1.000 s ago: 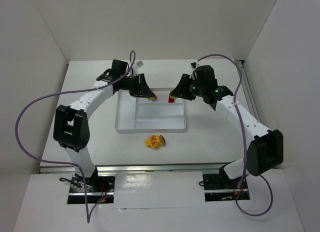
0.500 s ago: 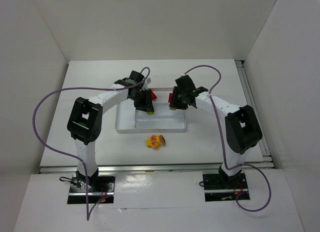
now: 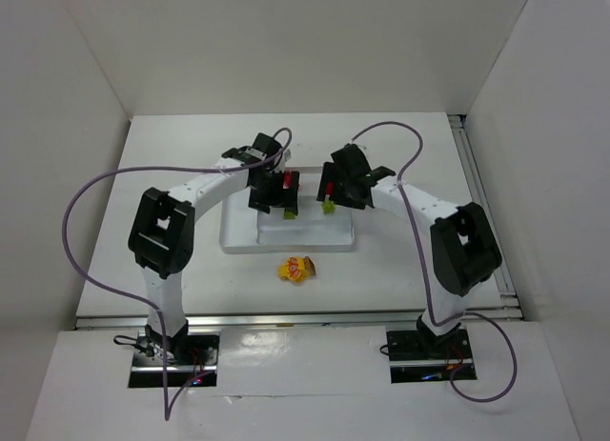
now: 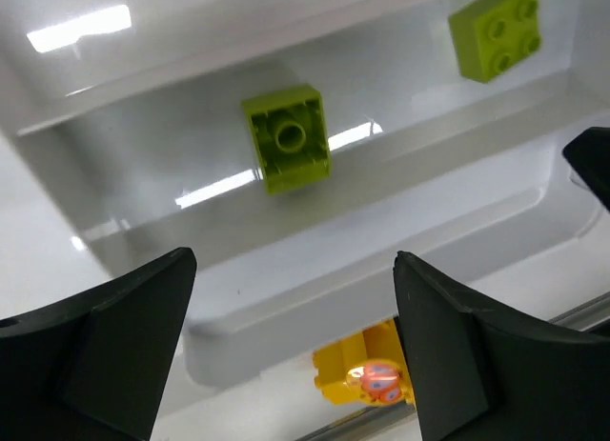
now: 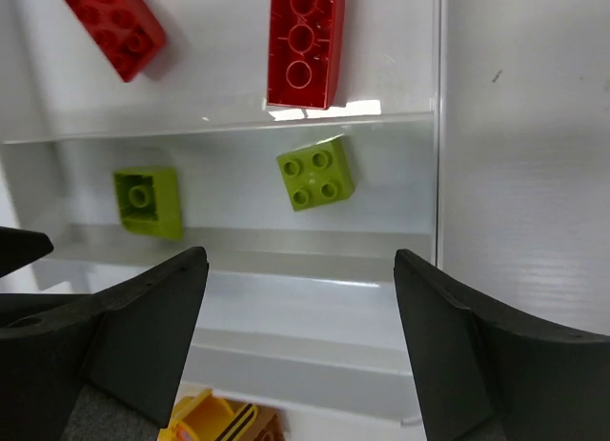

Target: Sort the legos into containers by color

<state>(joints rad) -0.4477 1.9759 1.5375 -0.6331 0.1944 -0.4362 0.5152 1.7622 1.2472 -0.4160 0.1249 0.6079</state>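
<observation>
Lime green legos (image 5: 316,172), two in one tray (image 5: 386,208) compartment, two red legos (image 5: 305,41) next door, yellow lego (image 3: 297,269) outside, left gripper (image 4: 295,262), right gripper (image 5: 300,262) both spread, empty

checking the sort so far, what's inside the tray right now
Two red bricks share one compartment of the tray; two lime green bricks lie in the next. The left gripper and right gripper hide parts of the rest.
</observation>
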